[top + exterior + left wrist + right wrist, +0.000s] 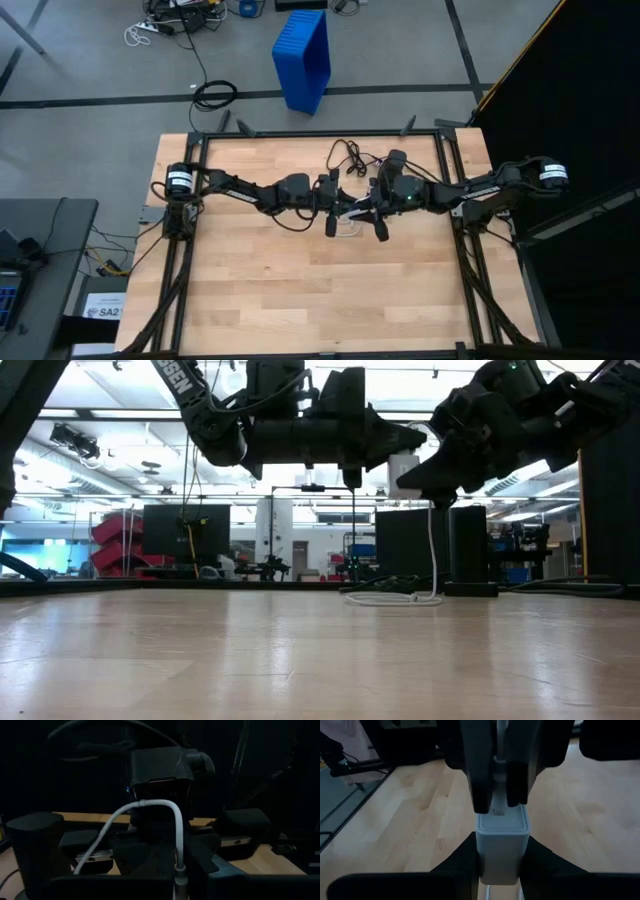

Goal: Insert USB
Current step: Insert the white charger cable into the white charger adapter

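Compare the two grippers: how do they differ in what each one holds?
The left gripper is shut on the thin white USB plug; the right gripper is shut on a blocky white charger. In the right wrist view, the left reaches down from above, the right grips from the sides. Both meet above mid-table.

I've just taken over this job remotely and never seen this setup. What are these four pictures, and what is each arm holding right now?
Two dark robot arms work over a wooden table. One picture looks straight down, one looks level across the tabletop, and the other two come from cameras on each arm's wrist. The right gripper holds a small white charger block in the air over the middle of the table. The left gripper is shut on the plug end of the white cable, holding it at the block's top face; I cannot tell how far the plug is in. The rest of the cable hangs down to a loop on the table. A black cord lies at the far edge.
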{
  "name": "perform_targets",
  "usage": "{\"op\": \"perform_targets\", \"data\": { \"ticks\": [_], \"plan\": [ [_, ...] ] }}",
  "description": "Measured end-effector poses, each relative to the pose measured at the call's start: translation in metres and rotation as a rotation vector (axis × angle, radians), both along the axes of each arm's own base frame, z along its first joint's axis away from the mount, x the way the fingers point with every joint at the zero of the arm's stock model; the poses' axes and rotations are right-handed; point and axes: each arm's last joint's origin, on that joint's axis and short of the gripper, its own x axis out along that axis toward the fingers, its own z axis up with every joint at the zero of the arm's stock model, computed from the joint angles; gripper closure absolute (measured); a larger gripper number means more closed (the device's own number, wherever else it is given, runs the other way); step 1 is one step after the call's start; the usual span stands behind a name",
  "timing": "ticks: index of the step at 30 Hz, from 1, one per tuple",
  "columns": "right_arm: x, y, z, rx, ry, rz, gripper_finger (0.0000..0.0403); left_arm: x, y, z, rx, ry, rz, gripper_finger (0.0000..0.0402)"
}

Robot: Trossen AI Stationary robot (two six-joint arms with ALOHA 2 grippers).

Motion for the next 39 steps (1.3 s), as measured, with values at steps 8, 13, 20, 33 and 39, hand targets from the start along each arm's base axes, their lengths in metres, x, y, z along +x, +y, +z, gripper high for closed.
{"op": "perform_targets", "data": {
  "ticks": [8,13,20,33,39],
  "plan": [
    [0.001,0.0,0.005,0.011,-0.048,-0.007,0.0335,-0.012,0.0,-0.004,-0.029,-0.09,0.003,0.04],
    [0.001,0.0,0.005,0.016,-0.051,-0.018,0.0335,-0.017,0.005,-0.01,-0.08,-0.07,-0.019,0.0401],
    [0.001,0.0,0.006,0.011,-0.062,-0.033,0.0335,-0.017,0.003,-0.012,-0.084,-0.05,-0.009,0.0401],
    [0.003,0.0,0.013,0.005,-0.141,-0.032,0.0335,-0.016,-0.006,-0.012,-0.072,-0.06,-0.006,0.0402],
    [0.002,-0.001,0.012,0.016,-0.126,-0.024,0.0335,-0.016,-0.007,-0.014,-0.079,-0.035,-0.025,0.0401]
  ]
}}
